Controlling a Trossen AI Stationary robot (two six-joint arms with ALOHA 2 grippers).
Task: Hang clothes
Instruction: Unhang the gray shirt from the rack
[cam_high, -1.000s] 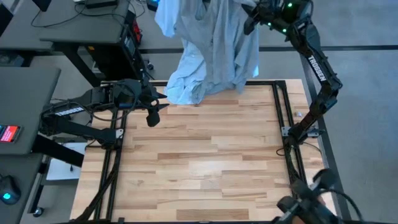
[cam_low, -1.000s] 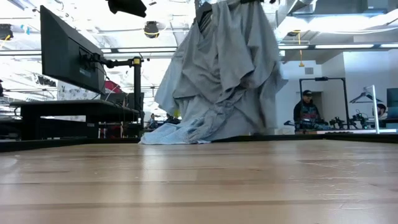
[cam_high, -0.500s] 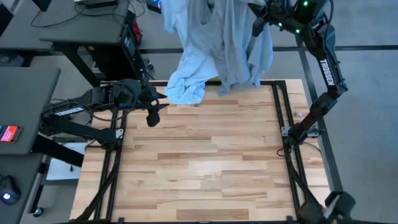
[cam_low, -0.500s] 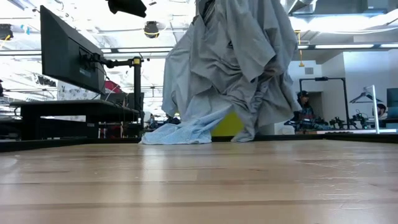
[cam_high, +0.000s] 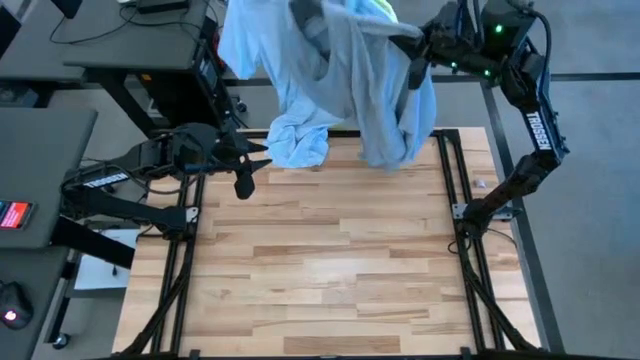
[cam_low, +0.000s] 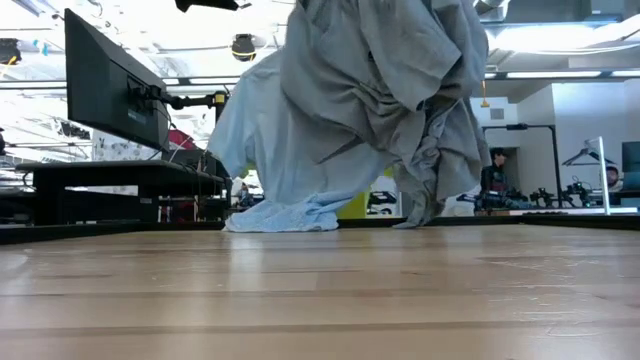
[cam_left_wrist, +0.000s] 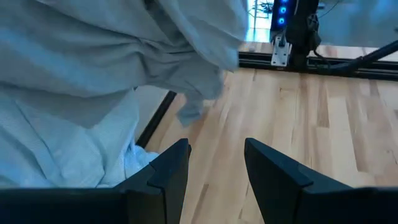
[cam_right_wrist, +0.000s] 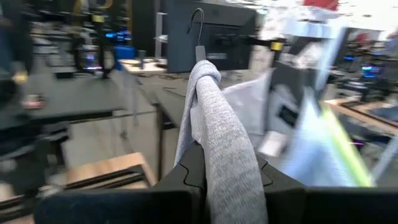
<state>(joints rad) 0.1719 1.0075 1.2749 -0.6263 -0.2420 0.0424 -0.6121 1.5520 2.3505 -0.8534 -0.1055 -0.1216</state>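
Swung further left since a second ago, the pale blue shirt (cam_high: 340, 80) now fans across the top centre of the high view, its hem bunched on the table (cam_high: 320, 270) far edge, a grey T-shirt (cam_right_wrist: 214, 124) draped over a hanger (cam_right_wrist: 198, 28). Right gripper (cam_high: 415, 45), upper right, is pinching the hanger with the grey fabric. Left gripper (cam_left_wrist: 214, 180), fingers spread apart, hovers at the table's left edge beside the heap.
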